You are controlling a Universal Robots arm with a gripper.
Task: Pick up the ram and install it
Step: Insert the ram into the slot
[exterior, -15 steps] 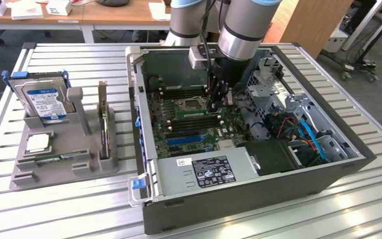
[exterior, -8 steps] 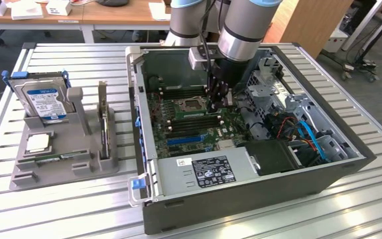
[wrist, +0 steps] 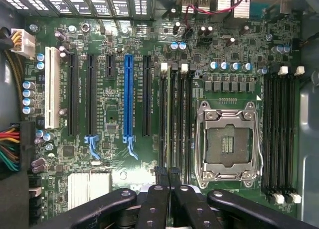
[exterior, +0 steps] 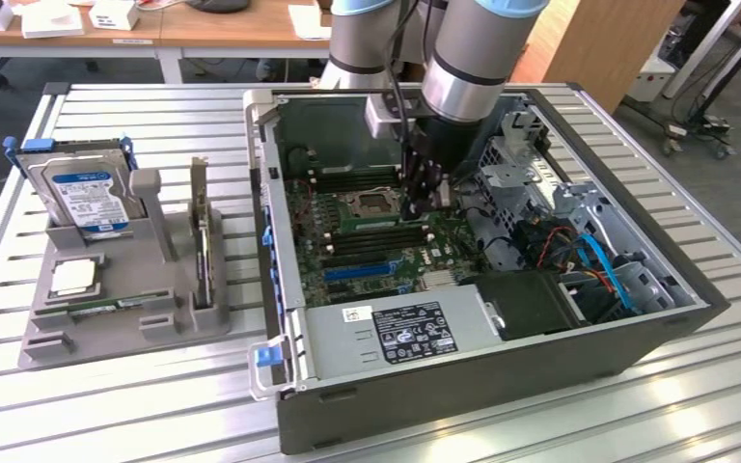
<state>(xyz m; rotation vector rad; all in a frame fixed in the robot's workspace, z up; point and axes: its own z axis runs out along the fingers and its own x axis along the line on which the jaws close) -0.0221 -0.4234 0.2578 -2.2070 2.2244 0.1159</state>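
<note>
Slatted metal table [exterior: 151, 106], open computer case [exterior: 474, 386] — gripper [wrist: 168, 171] pinched shut, low over memory slots [wrist: 174, 114] on the motherboard [wrist: 114, 114].

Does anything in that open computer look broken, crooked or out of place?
Nothing looks damaged or askew. The one oddity: the square metal-framed processor socket on the green motherboard sits empty, its bare middle showing. The black pincer, shut, hangs over the long black memory slots beside it.
</note>
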